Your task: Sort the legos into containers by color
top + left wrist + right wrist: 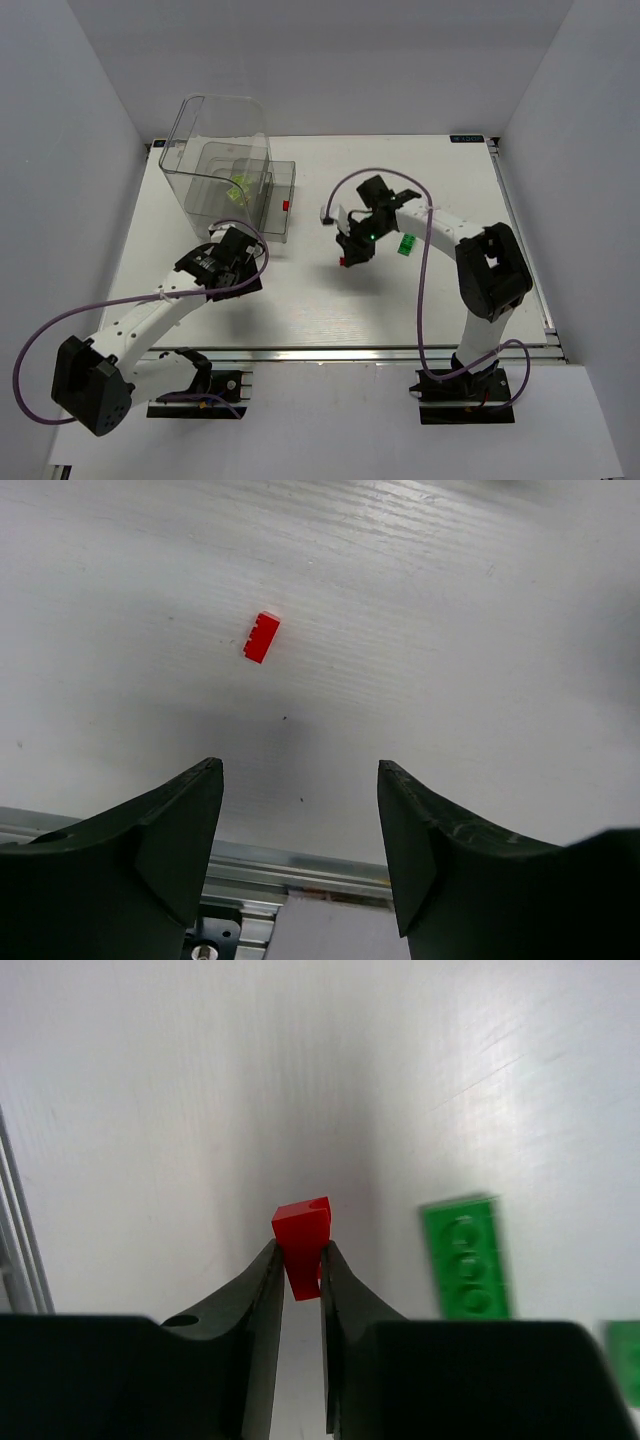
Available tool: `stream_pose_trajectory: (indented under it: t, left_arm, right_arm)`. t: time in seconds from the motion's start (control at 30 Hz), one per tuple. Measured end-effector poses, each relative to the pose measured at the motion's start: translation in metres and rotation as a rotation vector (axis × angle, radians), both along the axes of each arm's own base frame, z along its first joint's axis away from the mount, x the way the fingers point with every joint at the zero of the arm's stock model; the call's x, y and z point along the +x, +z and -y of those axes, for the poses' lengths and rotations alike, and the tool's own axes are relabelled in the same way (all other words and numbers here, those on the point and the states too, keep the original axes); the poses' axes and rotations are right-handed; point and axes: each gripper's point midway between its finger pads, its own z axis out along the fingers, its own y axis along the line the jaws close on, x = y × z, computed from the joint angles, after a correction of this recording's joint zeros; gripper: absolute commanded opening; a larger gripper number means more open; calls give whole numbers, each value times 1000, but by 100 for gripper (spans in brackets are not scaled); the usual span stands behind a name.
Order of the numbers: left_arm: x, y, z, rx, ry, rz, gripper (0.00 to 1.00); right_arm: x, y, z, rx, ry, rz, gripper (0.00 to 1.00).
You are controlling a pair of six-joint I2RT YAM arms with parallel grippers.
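Note:
My right gripper [298,1250] is shut on a small red brick [303,1235] and holds it above the table. In the top view it is at mid-table [347,258], right of the clear bin [215,120]. A green brick [467,1257] lies on the table just to its right, also seen from above [406,245]. A second green one shows at the right wrist view's edge [625,1360]. My left gripper [300,775] is open and empty over bare table, in front of the bin [228,265]. Another red brick [261,637] lies ahead of it.
The bin holds a yellow-green brick [238,188]; a red brick [286,205] shows at its low front-right part, inside or outside I cannot tell. An aluminium rail [300,865] runs along the table edge under my left fingers. White walls enclose the table.

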Motion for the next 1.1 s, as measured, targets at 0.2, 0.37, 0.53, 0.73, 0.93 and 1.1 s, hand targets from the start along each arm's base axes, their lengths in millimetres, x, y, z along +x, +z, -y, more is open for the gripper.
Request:
stream_pose_trajectory:
  t: [0.2, 0.37, 0.53, 0.73, 0.93, 1.1]
  left_arm:
    - [4, -21, -4, 50, -6, -45, 76]
    - [5, -32, -6, 73, -6, -65, 76]
    - [1, -37, -8, 82, -3, -76, 77]
    - [2, -38, -10, 90, -1, -70, 77]
    - [6, -44, -8, 100, -6, -76, 77]
    - [9, -53, -8, 126, -15, -97, 75]
  right_arm:
    - [80, 113, -60, 229, -105, 157, 0]
    - [135, 168, -109, 391, -215, 184, 0]
    - [152, 148, -146, 438, -294, 91, 0]
    - [157, 110, -188, 430, -325, 31, 12]
    - [155, 99, -201, 432, -326, 28, 47]
    - [159, 99, -197, 442, -339, 36, 47]
